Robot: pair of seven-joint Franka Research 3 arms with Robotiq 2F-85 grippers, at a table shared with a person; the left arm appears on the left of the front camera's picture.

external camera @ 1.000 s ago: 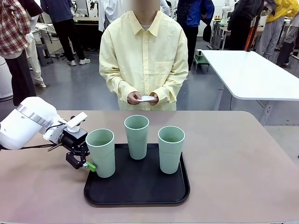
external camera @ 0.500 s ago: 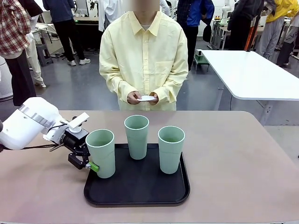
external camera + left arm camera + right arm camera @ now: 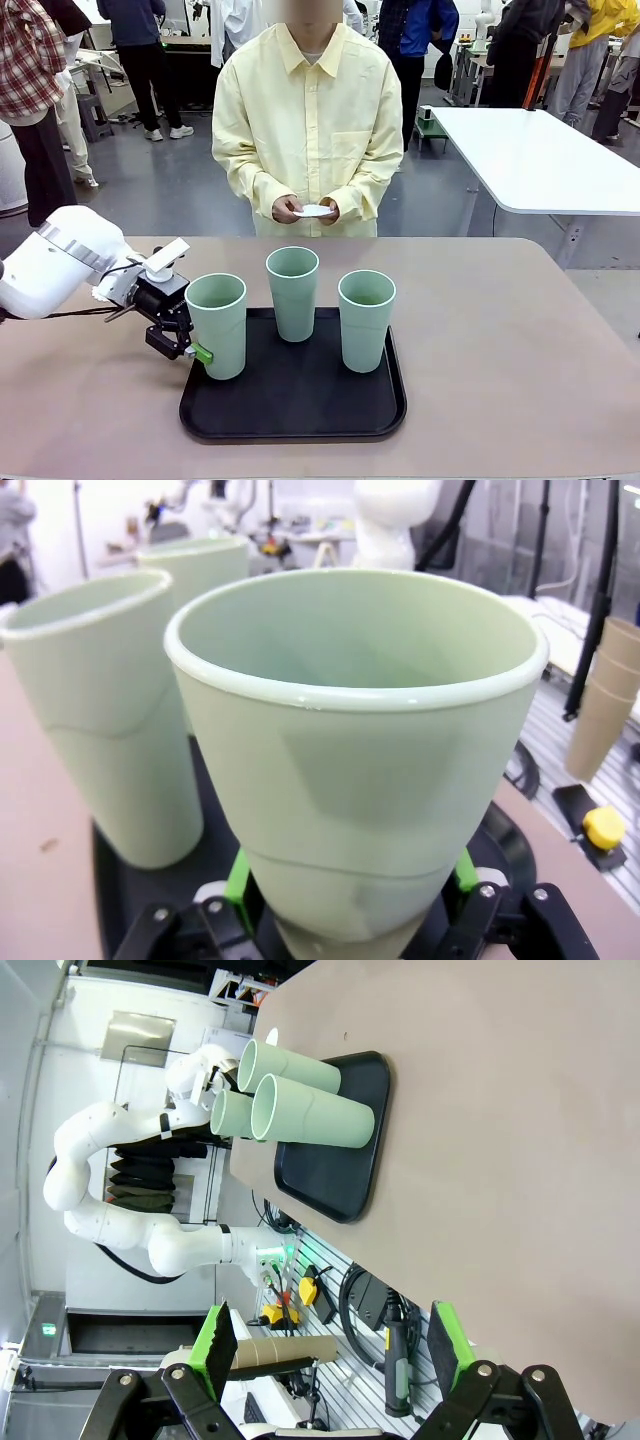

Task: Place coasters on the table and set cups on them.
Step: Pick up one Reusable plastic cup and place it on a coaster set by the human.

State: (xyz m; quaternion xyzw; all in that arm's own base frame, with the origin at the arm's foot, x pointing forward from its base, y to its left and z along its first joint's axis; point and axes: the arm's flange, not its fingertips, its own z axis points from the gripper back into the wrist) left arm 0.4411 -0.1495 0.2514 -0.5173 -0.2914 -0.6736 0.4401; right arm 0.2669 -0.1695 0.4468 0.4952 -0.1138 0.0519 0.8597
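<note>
Cups (image 3: 293, 292): three at one black tray (image 3: 300, 412), left gripper (image 3: 208, 352) clasping one.

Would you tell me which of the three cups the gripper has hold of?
The leftmost cup, clamped by the left gripper; the other two stand free.

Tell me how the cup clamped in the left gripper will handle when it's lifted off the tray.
The cup looks empty and thin-walled, so it is probably light. Its smooth sides might slip in the left gripper, which grips low near the base, though the widening taper above should help. Tall and narrow-based, it may tip if set down crooked.
</note>
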